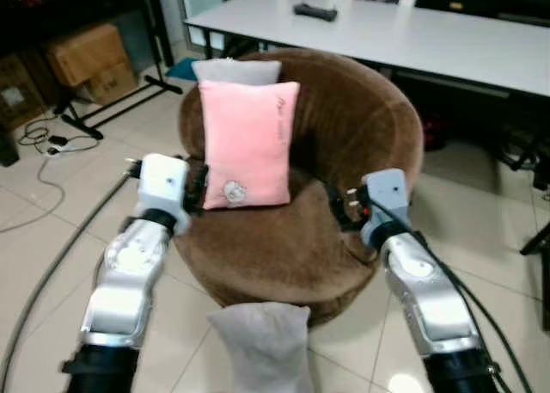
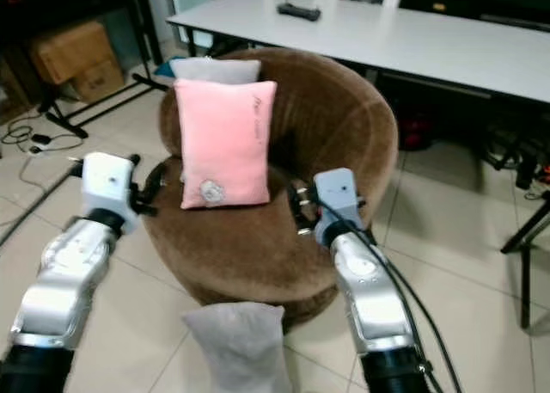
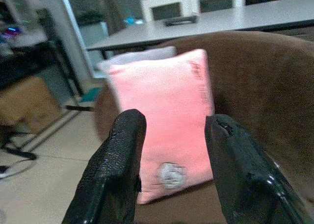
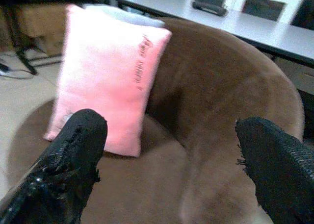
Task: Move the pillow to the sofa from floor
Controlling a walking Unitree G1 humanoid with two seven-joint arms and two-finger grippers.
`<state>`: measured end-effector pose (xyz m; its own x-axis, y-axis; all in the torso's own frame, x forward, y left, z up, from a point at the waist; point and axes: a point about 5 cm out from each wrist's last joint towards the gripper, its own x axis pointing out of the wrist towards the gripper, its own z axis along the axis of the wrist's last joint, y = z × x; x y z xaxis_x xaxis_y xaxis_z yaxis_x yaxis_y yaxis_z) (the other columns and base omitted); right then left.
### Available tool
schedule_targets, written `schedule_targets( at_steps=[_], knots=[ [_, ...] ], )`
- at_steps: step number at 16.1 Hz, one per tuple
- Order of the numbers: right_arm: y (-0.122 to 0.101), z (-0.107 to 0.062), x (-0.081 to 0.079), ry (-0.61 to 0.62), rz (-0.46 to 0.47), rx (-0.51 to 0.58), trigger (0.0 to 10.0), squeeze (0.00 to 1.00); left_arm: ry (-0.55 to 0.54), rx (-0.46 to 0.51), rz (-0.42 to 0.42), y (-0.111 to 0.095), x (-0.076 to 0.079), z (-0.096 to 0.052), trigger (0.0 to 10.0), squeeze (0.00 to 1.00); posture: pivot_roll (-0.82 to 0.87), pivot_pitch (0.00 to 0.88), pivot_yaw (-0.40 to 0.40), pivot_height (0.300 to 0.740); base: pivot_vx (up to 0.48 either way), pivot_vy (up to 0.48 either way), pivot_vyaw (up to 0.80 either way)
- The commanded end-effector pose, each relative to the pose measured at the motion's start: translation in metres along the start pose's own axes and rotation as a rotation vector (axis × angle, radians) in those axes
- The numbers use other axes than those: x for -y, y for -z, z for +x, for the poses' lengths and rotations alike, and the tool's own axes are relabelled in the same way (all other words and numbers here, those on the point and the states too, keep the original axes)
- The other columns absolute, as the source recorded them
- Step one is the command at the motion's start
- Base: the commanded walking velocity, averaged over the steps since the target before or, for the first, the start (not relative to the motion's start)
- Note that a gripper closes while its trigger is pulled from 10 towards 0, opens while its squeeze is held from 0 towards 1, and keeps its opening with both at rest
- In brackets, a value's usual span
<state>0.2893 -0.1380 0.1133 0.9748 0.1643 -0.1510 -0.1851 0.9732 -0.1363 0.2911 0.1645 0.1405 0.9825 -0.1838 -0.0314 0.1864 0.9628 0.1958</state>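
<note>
- Left eye view takes in the room from the robot's head: tiled floor [image 1: 481, 238], a round brown sofa [image 1: 344, 144] in the middle, and a long white counter [image 1: 447, 40] behind it with a dark remote [image 1: 315, 12] lying on top.
- Far left, cardboard boxes [image 1: 86, 58] sit against the wall, with loose cables [image 1: 43, 144] trailing over the tiles.
- Left tool [image 3: 171, 170] hangs just off the sofa's left edge, empty, its two black fingers parted to a moderate gap; through that gap the pink pillow shows ahead.
- Pink pillow [image 1: 247, 144] stands upright on the seat, leaning on the backrest, with a grey pillow [image 1: 236, 70] tucked behind it at the top of the back.
- Grey floor pillow [image 1: 262, 341] lies on the tiles just in front of the sofa base, between the two arms and below them. It is still waiting to be lifted.
- Right tool [image 4: 171, 170] is over the right side of the seat, spread wide and holding nothing.
- My read: one pillow looks placed, both tools are free, and the step in hand is turning to the floor pillow. That calls for bending down, lowering a tool onto it, closing on the soft fabric and lifting it onto the free seat area.
</note>
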Motion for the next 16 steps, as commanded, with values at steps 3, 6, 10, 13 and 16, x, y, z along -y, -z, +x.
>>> schedule_targets(
  at_steps=[3,6,10,13,16],
  knots=[
    [-0.004,0.000,0.000,-0.009,0.018,0.013,10.0,0.00,-0.013,-0.002,0.029,-0.001,-0.005,-0.001,10.0,0.00,0.04,0.000,0.011,0.740,0.000,0.000,0.00],
    [0.001,-0.002,0.000,-0.019,0.033,-0.005,10.0,0.00,0.042,-0.027,0.055,0.007,-0.004,-0.006,10.0,0.00,0.04,0.000,0.011,0.735,0.000,0.000,0.00],
    [0.002,-0.004,0.003,-0.012,0.040,-0.005,10.0,0.00,0.067,-0.022,0.088,0.011,-0.007,-0.013,10.0,0.00,0.04,0.000,0.011,0.690,0.000,0.000,0.00],
    [0.001,-0.004,0.001,-0.017,0.041,-0.005,10.0,0.00,0.065,-0.015,0.094,0.010,-0.007,-0.013,10.0,0.00,0.04,0.000,0.012,0.660,0.000,0.000,0.00],
    [0.001,-0.005,0.000,-0.020,0.042,-0.004,10.0,0.00,0.067,-0.005,0.093,0.010,-0.005,-0.012,10.0,0.00,0.04,0.000,0.012,0.630,0.000,0.000,0.00]
  ],
)
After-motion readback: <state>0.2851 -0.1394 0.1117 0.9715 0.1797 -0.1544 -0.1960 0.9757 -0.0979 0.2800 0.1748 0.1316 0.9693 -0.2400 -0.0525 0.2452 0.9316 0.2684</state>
